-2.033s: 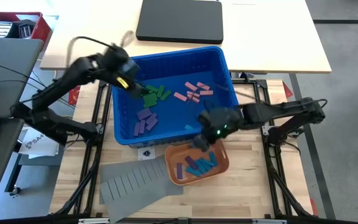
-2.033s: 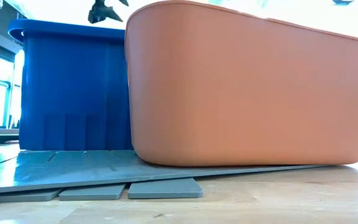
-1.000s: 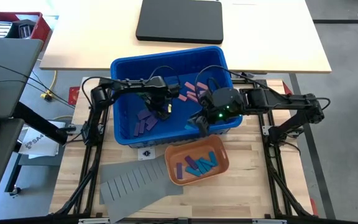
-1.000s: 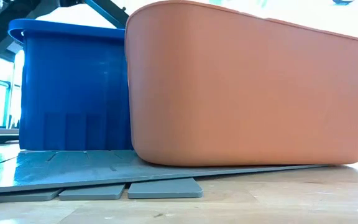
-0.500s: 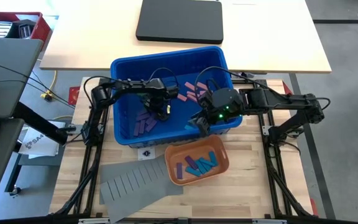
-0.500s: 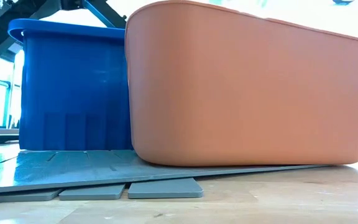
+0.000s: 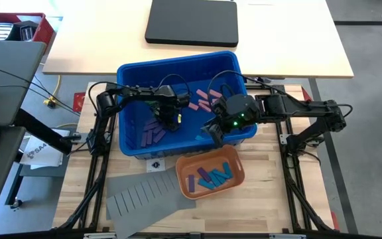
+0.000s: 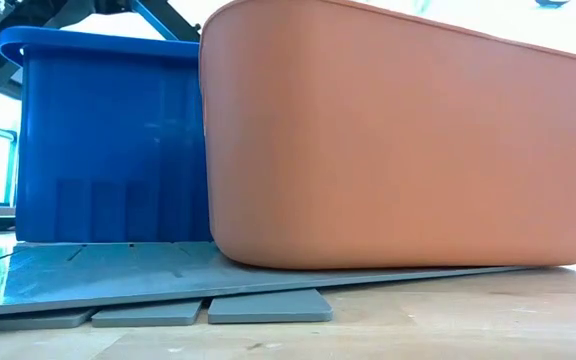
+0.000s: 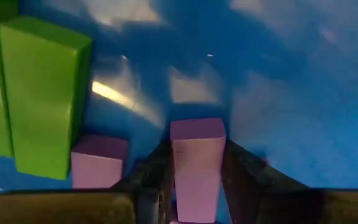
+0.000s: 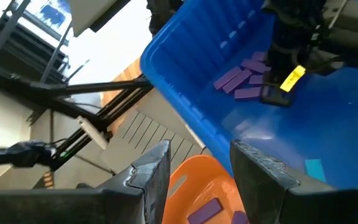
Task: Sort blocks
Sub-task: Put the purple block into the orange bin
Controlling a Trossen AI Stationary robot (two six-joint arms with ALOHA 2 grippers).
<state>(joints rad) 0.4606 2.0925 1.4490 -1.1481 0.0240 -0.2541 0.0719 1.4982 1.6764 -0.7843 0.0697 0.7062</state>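
The left gripper (image 7: 173, 120) is down on the floor of the blue bin (image 7: 128, 143), and its two dark fingers (image 9: 154, 177) stand on either side of a purple block (image 9: 196, 162), pressed against its long flanks. So the jaws grasp that block across its narrow width, which I judge is the sensible hold: the short span fits between them and the length is left free. The block's long axis runs straight out ahead from between the jaws, its far end pointing away from the wrist across the bin floor. Just outside one finger lies a second purple block (image 9: 98, 160), lined up much the same way, and farther out on that side lie the green blocks (image 9: 42, 93), their long axes also running roughly forward.

The right gripper (image 10: 194, 165) hangs over the bin's near wall, jaws apart with nothing between them. Through the gap shows the rim of the orange tray (image 10: 197, 171), which already holds several blue and purple pieces. I take it the bin is the supply and the tray one destination.
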